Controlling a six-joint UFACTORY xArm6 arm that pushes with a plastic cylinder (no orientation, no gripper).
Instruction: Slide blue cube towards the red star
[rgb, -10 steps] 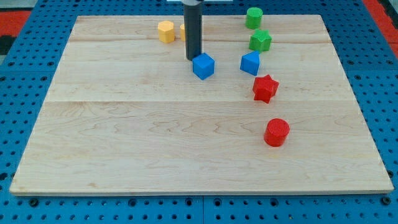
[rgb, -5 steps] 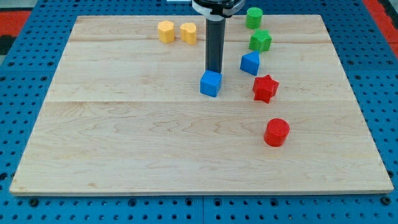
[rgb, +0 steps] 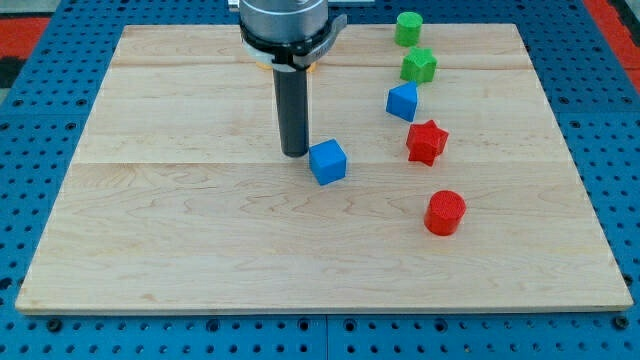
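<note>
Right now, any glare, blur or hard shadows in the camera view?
Camera view: even, soft lighting, no glare on the wooden board. Blocks are sharp; the blue cube and red star cast only faint shadows. My tip sits at the cube's upper left. The arm's upper housing hides the yellow blocks.

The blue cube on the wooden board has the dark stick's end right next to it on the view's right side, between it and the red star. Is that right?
Not quite. My tip is close beside the blue cube on the view's left, not the right. Nothing stands between the cube and the red star, which lies to the view's right on the wooden board. The camera view shows this.
</note>
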